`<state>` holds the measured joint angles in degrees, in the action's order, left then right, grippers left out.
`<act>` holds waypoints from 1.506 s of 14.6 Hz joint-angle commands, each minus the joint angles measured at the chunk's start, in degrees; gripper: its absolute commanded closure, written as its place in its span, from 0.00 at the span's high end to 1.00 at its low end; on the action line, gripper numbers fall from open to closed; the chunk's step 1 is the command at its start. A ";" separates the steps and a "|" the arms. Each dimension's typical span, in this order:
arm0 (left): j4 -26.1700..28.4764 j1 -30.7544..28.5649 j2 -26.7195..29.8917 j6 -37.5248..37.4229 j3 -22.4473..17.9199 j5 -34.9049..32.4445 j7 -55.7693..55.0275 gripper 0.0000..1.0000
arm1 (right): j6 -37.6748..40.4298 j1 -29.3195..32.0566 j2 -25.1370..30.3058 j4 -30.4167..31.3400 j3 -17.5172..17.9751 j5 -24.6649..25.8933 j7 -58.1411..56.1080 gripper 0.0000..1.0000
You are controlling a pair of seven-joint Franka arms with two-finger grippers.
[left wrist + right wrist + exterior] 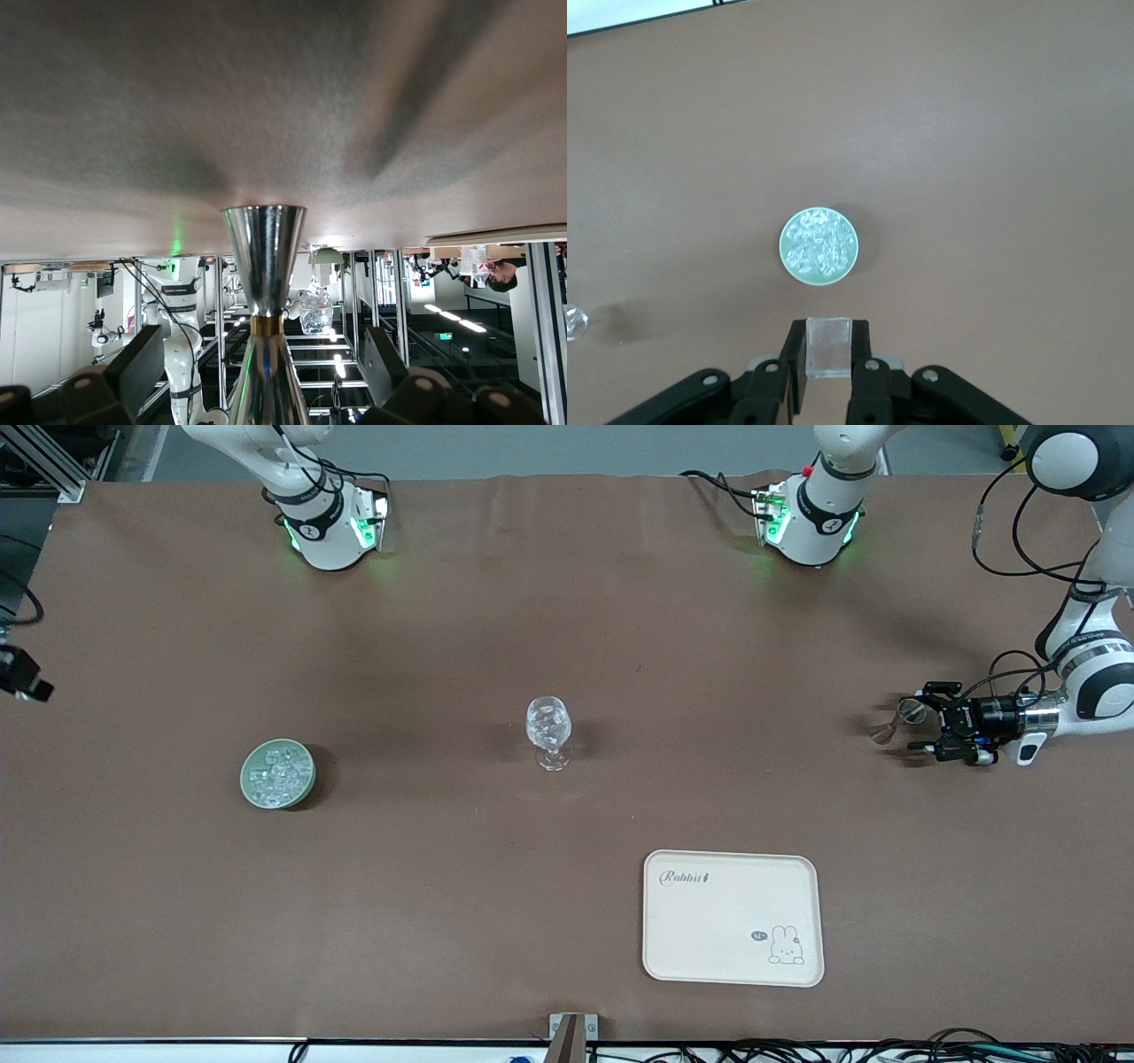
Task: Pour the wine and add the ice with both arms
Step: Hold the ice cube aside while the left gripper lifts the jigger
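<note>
Right gripper [828,390], at the left edge of the front view, has its fingers [793,372] pinching one clear glassy ice cube [828,347] above the pale green round dish [278,774] at centre-left, ready for carrying. Left gripper [921,729] at the right edge reaches sideways, open, for the silver hourglass measure [897,720]; the clear stemmed glass [549,731] waits at centre on the brown worktop [443,646].

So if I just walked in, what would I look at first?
Probably the sparkly stemmed glass standing alone mid-table. Next, the left gripper at the left arm's end, reaching in sideways, open, for a shiny silver measure. Then the green dish heaped with ice toward the right arm's end; the right gripper is high over it, pinching one clear cube.
</note>
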<state>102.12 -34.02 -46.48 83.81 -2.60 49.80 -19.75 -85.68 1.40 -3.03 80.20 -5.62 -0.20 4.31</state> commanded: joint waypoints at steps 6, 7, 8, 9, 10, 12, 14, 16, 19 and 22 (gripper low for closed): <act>-0.34 2.03 0.16 -0.58 -0.04 1.79 -1.52 1.00 | 2.00 -1.84 3.12 2.51 -1.50 -0.94 -0.18 0.01; -0.34 2.46 0.25 -0.58 -0.13 1.70 -1.52 1.00 | 1.92 -1.84 3.12 2.51 -1.50 -0.94 -0.18 0.01; -0.25 2.47 0.25 -0.58 -0.13 1.70 -1.52 1.00 | 1.92 -1.84 3.12 2.51 -1.50 -0.94 -0.18 0.01; -0.25 2.47 0.25 -0.58 -0.13 1.70 -1.52 0.98 | 1.92 -1.84 3.12 2.51 -1.50 -0.94 -0.18 0.01; -0.25 2.47 0.25 -0.58 -0.13 1.79 -1.61 0.95 | 1.83 -1.84 3.12 2.59 -1.50 -0.94 -0.18 0.01; -0.25 2.29 0.25 -0.58 -0.13 1.70 -1.61 0.89 | 1.83 -1.84 3.38 2.77 -1.41 -0.94 -0.27 0.01; -0.25 2.20 0.07 -0.58 -0.21 1.70 -1.61 0.80 | 1.92 -1.93 3.47 2.86 -1.33 -0.94 -0.27 0.01; -0.25 1.94 -0.02 -0.58 -0.21 1.70 -1.61 0.75 | 2.00 -2.10 3.47 2.86 -1.24 -0.94 -0.27 0.02; -0.08 1.94 -0.02 -0.58 -0.30 1.70 -1.61 0.67 | 2.09 -2.10 3.47 2.86 -1.15 -0.94 -0.27 0.02; -0.16 1.94 -0.10 -0.58 -0.30 1.70 -1.61 0.59 | 2.09 -2.10 3.47 2.86 -1.15 -0.94 -0.18 0.02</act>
<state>102.08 -32.05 -46.51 83.78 -2.70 50.74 -20.36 -83.66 -0.33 -1.05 81.57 -6.44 -0.21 4.29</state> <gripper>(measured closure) 0.370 0.771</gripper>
